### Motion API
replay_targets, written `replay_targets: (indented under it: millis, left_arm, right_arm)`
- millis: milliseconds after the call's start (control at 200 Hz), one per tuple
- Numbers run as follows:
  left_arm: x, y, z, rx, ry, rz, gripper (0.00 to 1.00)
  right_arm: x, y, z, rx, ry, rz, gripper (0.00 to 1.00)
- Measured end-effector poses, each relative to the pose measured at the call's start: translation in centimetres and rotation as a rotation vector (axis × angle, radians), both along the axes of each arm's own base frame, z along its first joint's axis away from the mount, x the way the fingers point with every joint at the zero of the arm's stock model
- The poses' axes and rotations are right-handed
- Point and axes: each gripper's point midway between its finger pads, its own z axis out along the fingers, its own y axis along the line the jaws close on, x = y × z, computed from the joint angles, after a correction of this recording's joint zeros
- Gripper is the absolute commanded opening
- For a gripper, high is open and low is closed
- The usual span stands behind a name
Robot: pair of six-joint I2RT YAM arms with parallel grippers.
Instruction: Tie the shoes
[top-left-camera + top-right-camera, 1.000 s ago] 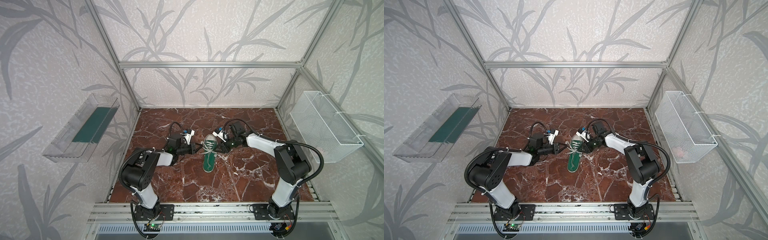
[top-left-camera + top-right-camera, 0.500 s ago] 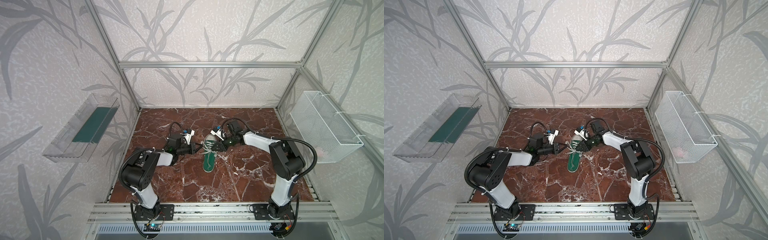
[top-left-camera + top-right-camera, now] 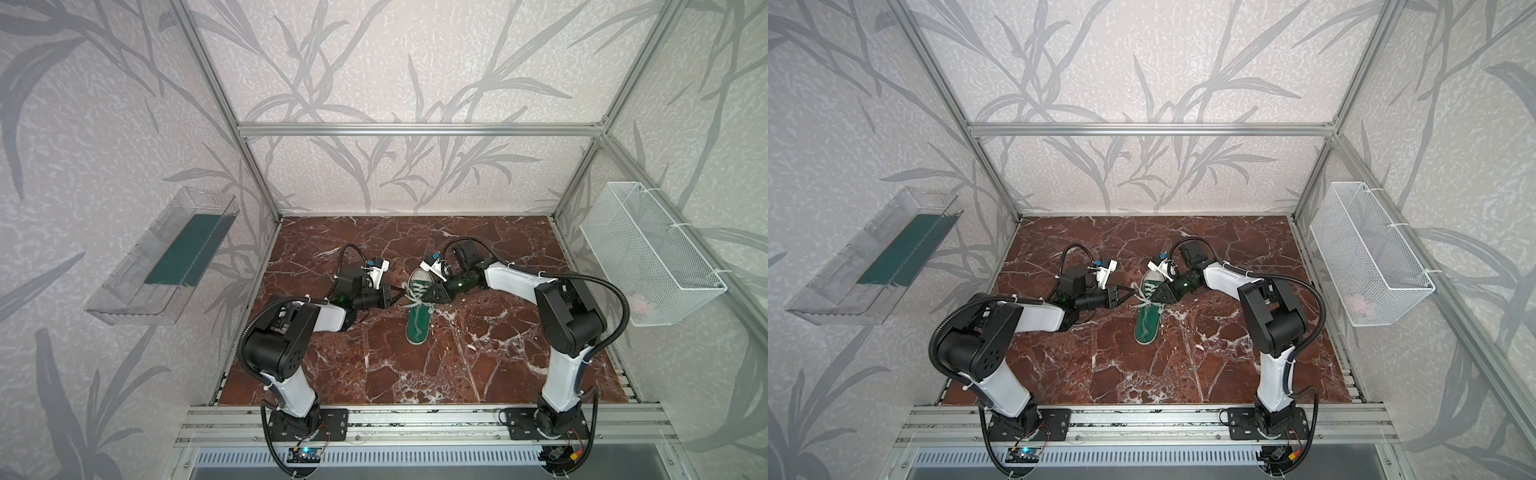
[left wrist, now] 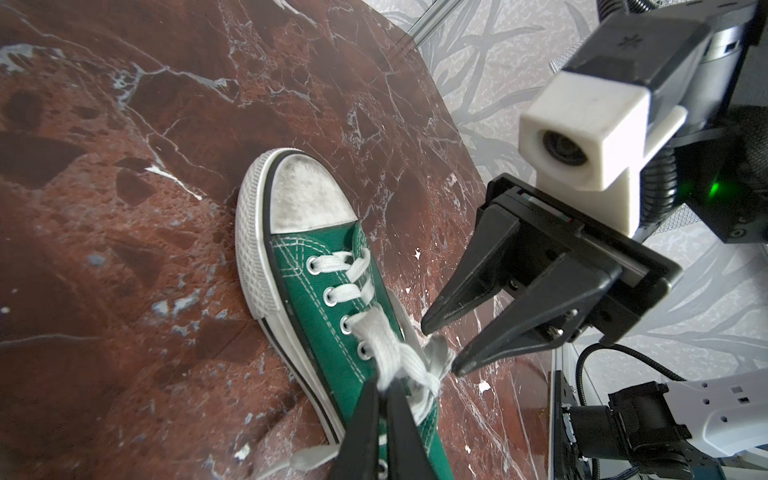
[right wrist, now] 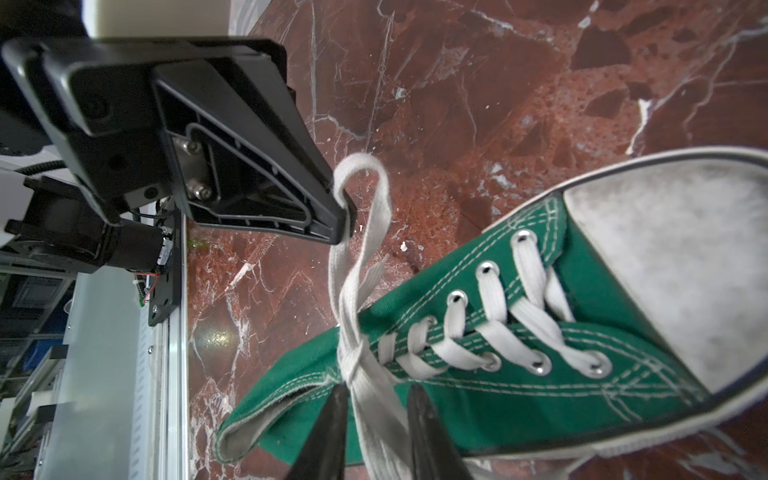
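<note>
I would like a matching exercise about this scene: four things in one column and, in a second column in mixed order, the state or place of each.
Column one:
1. left pincer
2. right pincer
3. green canvas sneaker with white toe cap
4. white wire mesh basket

Column two:
a. hangs on the side frame
b. lies on the red marble tabletop
c. open, white flat lace between its fingers
d. shut on a loop of that lace

Pairs: 1-d, 2-c, 3-b, 4-a

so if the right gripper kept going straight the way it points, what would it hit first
Most likely the white lace: it lies between the open jaws of the right gripper, with the crossing on the green shoe just ahead. Depth is uncertain.
</note>
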Motion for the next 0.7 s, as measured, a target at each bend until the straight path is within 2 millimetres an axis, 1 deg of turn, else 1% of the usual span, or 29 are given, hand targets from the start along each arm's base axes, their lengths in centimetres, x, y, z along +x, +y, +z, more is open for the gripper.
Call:
replay_targets:
  millis: [80,185,300,420,575,705]
  left_arm:
    - [0.00,0.00,0.00,0.000,0.000,0.000,0.09]
    - [0.00,0.00,0.00,0.000,0.000,0.000,0.09]
    - [0.00,0.00,0.00,0.000,0.000,0.000,0.09]
    - [0.00,0.00,0.00,0.000,0.000,0.000,0.09]
    - [0.00,0.00,0.00,0.000,0.000,0.000,0.09]
    - [-0.01,0.00,0.00,0.000,0.000,0.000,0.09]
  right_arm:
    - [-0.04,0.02,0.00,0.002,0.003,0.001,0.33]
    - [-0.12,0.07,-0.14,0.005,0.011,0.004,0.31]
    - [-0.33,0.11,-0.50,0.007,0.033,0.007,0.27]
    - [-0.33,0.18,-0.53,0.010,0.039,0.010,0.19]
    - [-0.30,0.23,-0.45,0.013,0.041,0.009,0.16]
    - [-0.31,0.24,-0.42,0.014,0.043,0.008,0.10]
